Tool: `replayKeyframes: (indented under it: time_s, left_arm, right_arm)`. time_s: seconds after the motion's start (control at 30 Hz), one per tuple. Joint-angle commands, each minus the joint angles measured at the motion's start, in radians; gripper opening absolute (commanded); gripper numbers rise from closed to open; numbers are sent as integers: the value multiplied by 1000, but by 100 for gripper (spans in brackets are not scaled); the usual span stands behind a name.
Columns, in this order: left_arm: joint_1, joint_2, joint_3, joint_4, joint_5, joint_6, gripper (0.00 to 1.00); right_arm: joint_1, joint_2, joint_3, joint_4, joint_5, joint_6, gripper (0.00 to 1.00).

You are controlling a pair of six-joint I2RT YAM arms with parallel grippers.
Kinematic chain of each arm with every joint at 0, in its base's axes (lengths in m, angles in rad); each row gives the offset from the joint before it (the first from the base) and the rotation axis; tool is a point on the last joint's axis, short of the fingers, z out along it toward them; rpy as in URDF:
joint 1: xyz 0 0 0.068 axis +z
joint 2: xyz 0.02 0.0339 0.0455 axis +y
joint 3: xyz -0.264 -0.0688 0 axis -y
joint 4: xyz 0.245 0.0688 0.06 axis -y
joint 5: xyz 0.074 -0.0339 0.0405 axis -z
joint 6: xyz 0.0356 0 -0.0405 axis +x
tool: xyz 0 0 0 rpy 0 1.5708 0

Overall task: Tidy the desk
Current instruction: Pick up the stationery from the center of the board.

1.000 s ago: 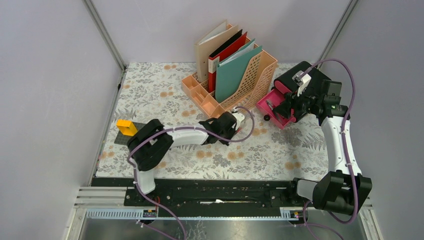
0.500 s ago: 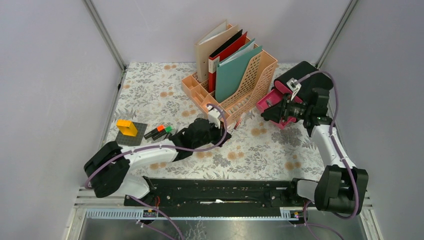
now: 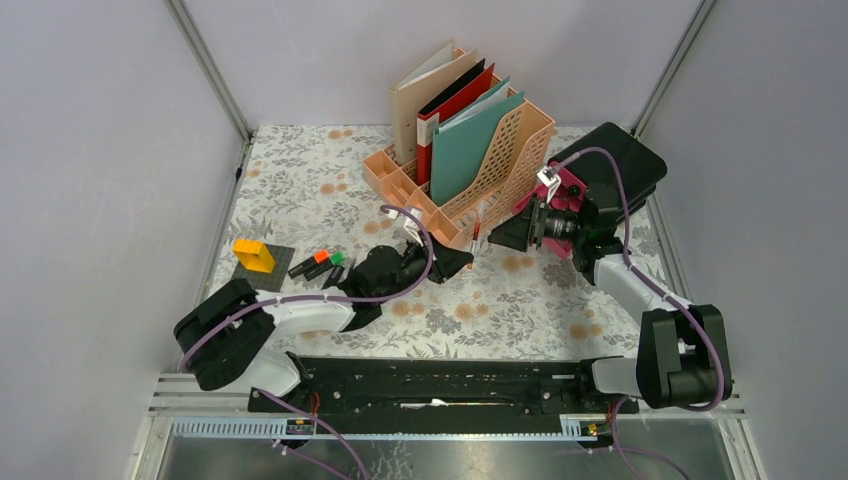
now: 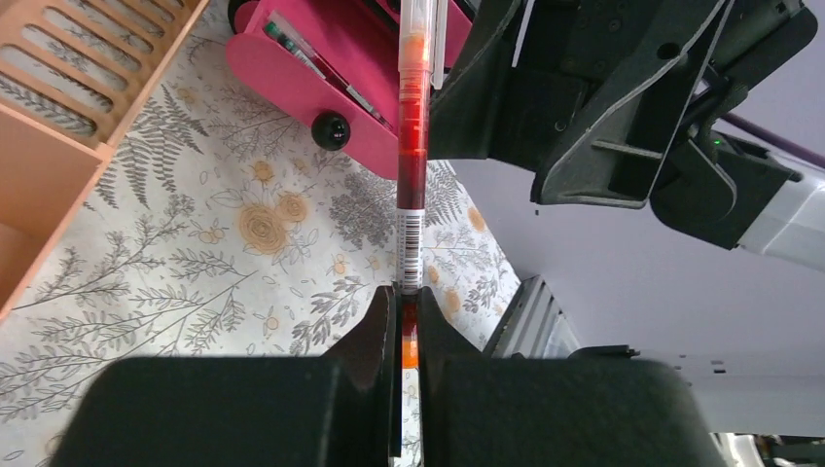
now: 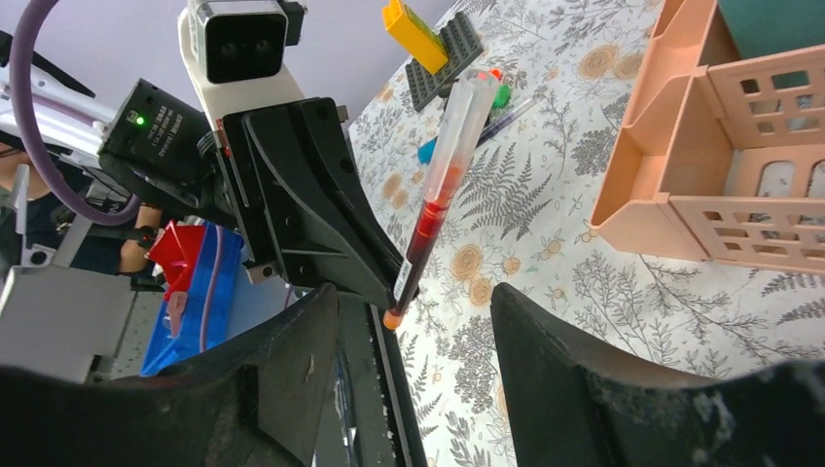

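Observation:
The desk (image 3: 560, 300) is a floral-cloth tabletop. My left gripper (image 3: 455, 262) is shut on a clear pen with red ink (image 3: 478, 232), which stands up beside the front of the peach file rack (image 3: 480, 170). The left wrist view shows the pen (image 4: 412, 165) pinched between the jaws of the left gripper (image 4: 410, 321). My right gripper (image 3: 505, 235) faces it from the right, open. In the right wrist view the pen (image 5: 438, 204) slants in front of the right gripper (image 5: 413, 321), its orange end near the gap and untouched.
A pink drawer box (image 3: 560, 195) stands open against a black box (image 3: 625, 160) at the right. Loose markers (image 3: 320, 265) and a yellow brick (image 3: 253, 255) on a dark plate lie at the left. The rack holds upright folders.
The left arm swung up and carried the pen rightward toward the rack's front. The right gripper left the pink drawer, moved left toward the pen, and its jaws spread wider.

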Motion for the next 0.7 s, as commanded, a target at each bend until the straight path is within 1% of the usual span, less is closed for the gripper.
replayKeyframes:
  time_s: [0.0, 0.13, 0.27, 0.47, 0.57, 0.67]
  left_arm:
    - [-2, 51, 20, 172, 25, -84, 0]
    - [-9, 86, 36, 187, 48, -94, 0]
    - [-15, 110, 44, 209, 63, -104, 0]
    - [-17, 128, 47, 230, 78, -114, 0]
    - [-18, 130, 47, 234, 83, -116, 0]
    - [-18, 129, 49, 235, 89, -115, 0]
  right_arm:
    - [36, 32, 1, 123, 64, 99, 65]
    - [47, 59, -2, 157, 87, 143, 62]
    - [68, 76, -5, 169, 92, 155, 58]
    - [100, 92, -2, 172, 88, 150, 47]
    - [107, 100, 2, 165, 89, 144, 39]
    - [110, 107, 11, 161, 80, 140, 25]
